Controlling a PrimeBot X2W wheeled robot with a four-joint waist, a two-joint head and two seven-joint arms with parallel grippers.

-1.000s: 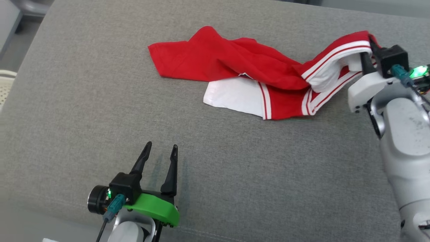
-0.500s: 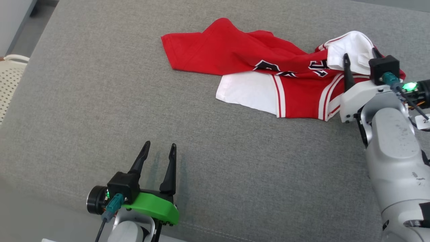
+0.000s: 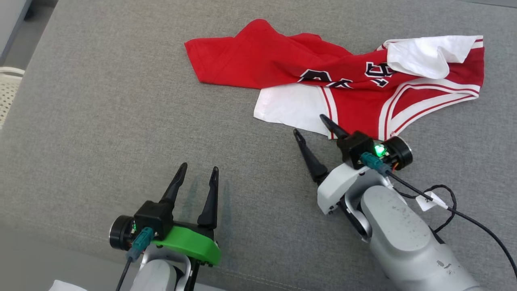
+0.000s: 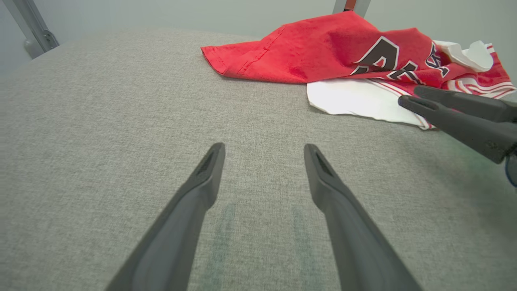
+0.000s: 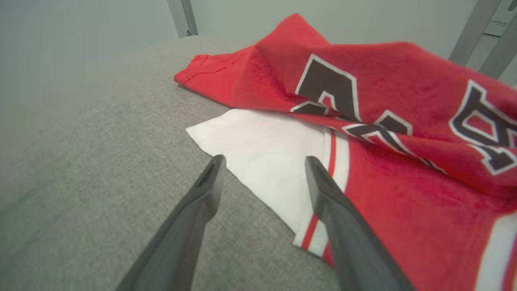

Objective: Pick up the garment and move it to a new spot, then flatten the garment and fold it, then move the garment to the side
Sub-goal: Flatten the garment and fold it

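A red and white garment [image 3: 323,76] with dark lettering lies crumpled on the far half of the grey cushion [image 3: 101,121]; its white panel points toward me. It also appears in the left wrist view as the garment [image 4: 323,60] and in the right wrist view as the garment [image 5: 363,133]. My right gripper [image 3: 309,125] stands open just short of the garment's near white edge, one finger over that edge, holding nothing. The right gripper [image 5: 262,161] frames the white panel's corner. My left gripper [image 3: 198,169] rests open over bare cushion at the near left, empty; the left gripper [image 4: 262,149] is well apart from the cloth.
A pale perforated basket [image 3: 8,93] sits off the cushion's left edge. A black cable with a white tag [image 3: 432,200] trails from my right wrist over the cushion. Metal frame legs [image 5: 181,18] stand behind the cushion.
My right gripper let go of the garment's striped right end and drew back toward me to the near white edge. The released end now lies flat. The left arm stayed put.
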